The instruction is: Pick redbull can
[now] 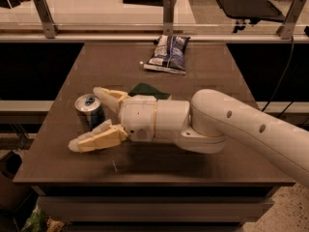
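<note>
The redbull can (89, 111) stands upright at the left of the brown table (137, 62), blue and silver with a silver top. My gripper (91, 119) reaches in from the right on a white arm (231, 124). It is open, with one cream finger (108, 95) behind the can and the other finger (96, 139) in front of it. The can sits between the two fingers, which stand apart from it by small gaps.
A blue-white crinkled snack bag (169, 54) lies at the table's far middle. A dark green object (147, 90) lies just behind my wrist. A glass rail with metal posts (168, 13) runs behind the table. The table's left edge is close to the can.
</note>
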{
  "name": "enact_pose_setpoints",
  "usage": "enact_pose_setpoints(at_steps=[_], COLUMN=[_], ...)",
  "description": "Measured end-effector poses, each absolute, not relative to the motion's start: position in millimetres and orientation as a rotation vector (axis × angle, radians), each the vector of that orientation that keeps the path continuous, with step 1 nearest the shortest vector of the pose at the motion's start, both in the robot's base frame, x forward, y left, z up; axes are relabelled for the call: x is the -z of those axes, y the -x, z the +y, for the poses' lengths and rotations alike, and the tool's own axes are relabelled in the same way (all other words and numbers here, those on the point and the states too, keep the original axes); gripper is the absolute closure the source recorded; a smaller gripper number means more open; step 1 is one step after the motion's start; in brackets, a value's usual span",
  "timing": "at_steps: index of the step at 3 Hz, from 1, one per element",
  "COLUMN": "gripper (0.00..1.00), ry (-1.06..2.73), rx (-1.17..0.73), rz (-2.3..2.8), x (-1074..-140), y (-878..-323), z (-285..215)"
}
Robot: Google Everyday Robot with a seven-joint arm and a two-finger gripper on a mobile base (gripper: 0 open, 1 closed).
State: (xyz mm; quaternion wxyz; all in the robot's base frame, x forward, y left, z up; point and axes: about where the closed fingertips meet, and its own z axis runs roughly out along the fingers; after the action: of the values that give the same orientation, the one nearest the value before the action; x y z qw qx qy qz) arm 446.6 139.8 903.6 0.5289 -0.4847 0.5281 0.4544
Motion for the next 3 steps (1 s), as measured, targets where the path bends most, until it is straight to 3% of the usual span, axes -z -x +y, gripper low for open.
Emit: enact_pose_setpoints(at_steps=[3], gripper=[0.87], ry=[1.171], rx=[-1.088], rz=[1.252], x=[-906.7], y=[-442.6], z=[145.8])
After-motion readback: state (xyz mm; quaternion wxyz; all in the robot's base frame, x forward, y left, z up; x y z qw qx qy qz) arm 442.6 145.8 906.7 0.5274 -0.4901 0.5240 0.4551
